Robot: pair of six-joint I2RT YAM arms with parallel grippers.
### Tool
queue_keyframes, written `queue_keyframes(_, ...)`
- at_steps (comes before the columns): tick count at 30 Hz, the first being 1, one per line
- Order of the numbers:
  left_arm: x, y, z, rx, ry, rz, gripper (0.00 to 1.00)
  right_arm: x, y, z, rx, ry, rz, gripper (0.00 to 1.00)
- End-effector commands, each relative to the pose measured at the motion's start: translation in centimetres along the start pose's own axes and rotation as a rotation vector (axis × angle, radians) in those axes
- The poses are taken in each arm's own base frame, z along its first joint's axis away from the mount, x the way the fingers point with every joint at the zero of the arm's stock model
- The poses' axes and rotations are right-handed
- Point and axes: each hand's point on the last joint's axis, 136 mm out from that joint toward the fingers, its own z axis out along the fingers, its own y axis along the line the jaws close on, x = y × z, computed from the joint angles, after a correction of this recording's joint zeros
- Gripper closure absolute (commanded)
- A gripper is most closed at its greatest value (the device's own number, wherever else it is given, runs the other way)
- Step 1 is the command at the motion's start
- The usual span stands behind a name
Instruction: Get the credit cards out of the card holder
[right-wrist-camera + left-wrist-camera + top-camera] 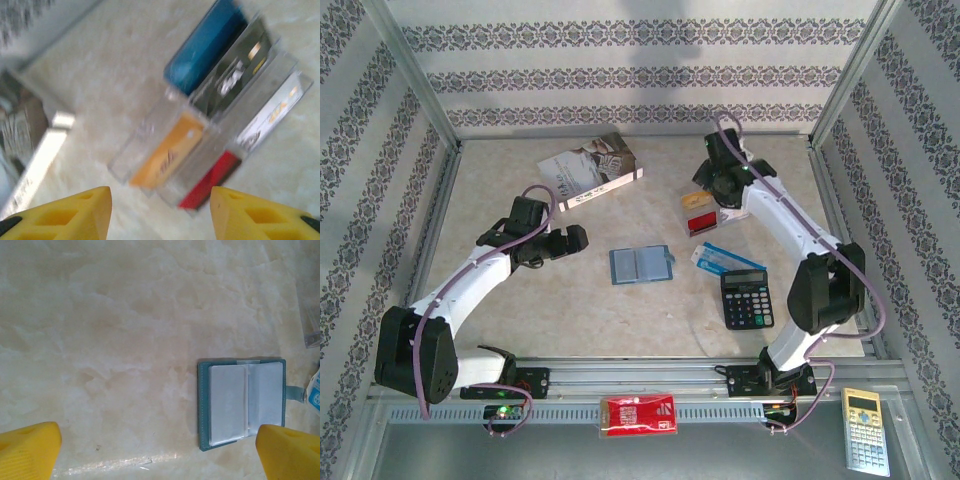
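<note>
Looking like a robotics lab cell. Sitting boxed in by wallpapered panels and aluminium framing, with robot arms bolted to a rail edging a marble-look tabletop.

Matt blue-grey card holder with glossy clear plastic pockets — smooth marble-look table.

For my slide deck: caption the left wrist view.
Left gripper, open, above the beige table; the card holder lies unfolded at right.
</note>
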Motion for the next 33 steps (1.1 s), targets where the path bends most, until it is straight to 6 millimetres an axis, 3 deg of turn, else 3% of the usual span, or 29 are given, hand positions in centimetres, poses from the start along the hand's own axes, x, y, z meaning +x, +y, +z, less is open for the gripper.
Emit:
queue_keyframes(1,-0.6,0.2,-0.2,0.021,-0.038,-0.035,0.00,4.4,1.1,-0.4,-0.077,0.101,-0.242,0.42)
queue_keyframes(5,-0.4,0.6,0.2,0.028,-0.051,-0.063,0.00,10.3,2.0,-0.3,-0.115,0.204,-0.419,0.32)
queue_keyframes(9,-0.1,1.3,0.5,0.025,-0.058,-0.096,0.00,15.6,3.0,0.0,-0.132,0.295,-0.558,0.31)
queue_keyframes(17,0.2,2.5,0.3,0.007,-0.072,-0.135,0.00,22.8,5.5,1.7,-0.134,0.393,-0.720,0.30)
queue_keyframes(27,0.5,2.3,0.1,0.025,-0.041,-0.124,0.00,27.9,6.1,4.2,-0.126,0.531,-0.793,0.31)
queue_keyframes(33,0.4,1.9,0.4,0.038,-0.025,-0.114,0.00,28.7,5.3,5.3,-0.079,0.563,-0.808,0.32)
